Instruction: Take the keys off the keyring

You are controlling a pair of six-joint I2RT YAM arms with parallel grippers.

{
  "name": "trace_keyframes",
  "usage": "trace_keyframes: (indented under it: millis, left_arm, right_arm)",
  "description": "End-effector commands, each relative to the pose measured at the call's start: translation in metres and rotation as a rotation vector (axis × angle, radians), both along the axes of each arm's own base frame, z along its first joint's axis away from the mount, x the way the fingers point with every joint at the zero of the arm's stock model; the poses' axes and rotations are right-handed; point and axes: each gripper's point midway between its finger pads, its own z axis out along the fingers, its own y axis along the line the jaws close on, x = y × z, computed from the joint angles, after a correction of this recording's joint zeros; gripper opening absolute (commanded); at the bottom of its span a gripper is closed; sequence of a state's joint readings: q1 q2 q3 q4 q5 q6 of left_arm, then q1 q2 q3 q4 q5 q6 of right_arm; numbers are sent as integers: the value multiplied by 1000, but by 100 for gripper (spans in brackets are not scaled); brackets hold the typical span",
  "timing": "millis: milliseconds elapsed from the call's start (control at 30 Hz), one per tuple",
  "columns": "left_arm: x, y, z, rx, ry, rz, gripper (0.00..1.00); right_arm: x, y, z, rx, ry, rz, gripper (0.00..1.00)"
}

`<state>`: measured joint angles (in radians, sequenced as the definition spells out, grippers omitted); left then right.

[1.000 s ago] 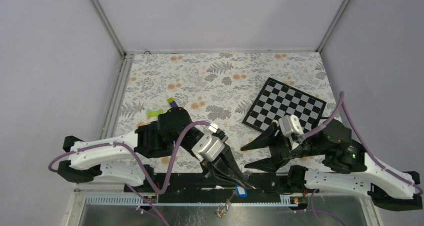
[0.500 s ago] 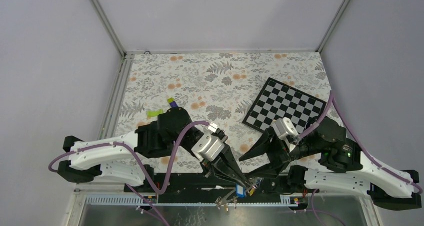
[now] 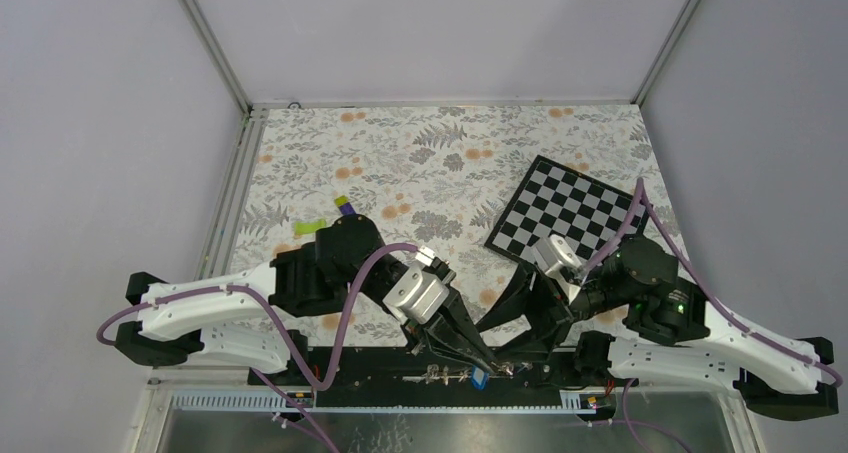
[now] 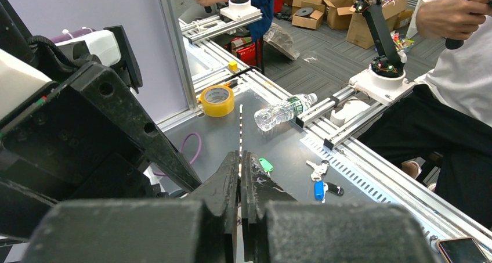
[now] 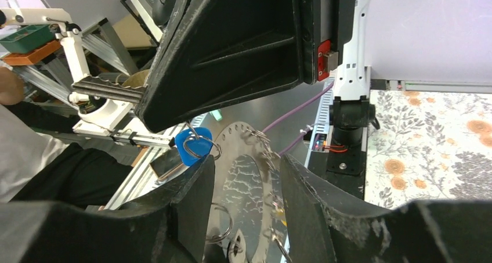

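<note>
At near table (image 3: 400, 163) edge: left gripper (image 4: 239, 165) pinching keyring (image 5: 243, 141) edge-on, right gripper (image 5: 246, 173) spread astride it; we should close slowly on keyring itself.

Showing a chequered board (image 3: 580, 208) lying askew on the right of the flowered cloth (image 3: 420, 163), a purple-and-green block (image 3: 330, 215) sitting near its left edge — and, beyond the table, a yellow tape roll (image 4: 219, 100) sitting near a clear water bottle (image 4: 284, 110) lying on grey metal.
</note>
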<state>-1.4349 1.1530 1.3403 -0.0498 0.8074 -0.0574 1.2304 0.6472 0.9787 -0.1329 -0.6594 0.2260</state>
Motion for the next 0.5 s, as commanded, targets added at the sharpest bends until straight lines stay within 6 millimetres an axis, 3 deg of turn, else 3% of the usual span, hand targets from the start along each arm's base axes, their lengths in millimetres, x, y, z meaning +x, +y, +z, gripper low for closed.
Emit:
trace_keyframes:
  millis: [0, 167, 467]
  left_arm:
    - [2, 11, 37, -161, -30, 21, 0]
    - [3, 12, 37, -165, -28, 31, 0]
    - [5, 12, 36, -168, -24, 45, 0]
  right_arm:
    - [-6, 5, 13, 52, 16, 52, 51]
    - [-10, 6, 17, 70, 27, 79, 44]
    - [-15, -4, 26, 112, 40, 93, 6]
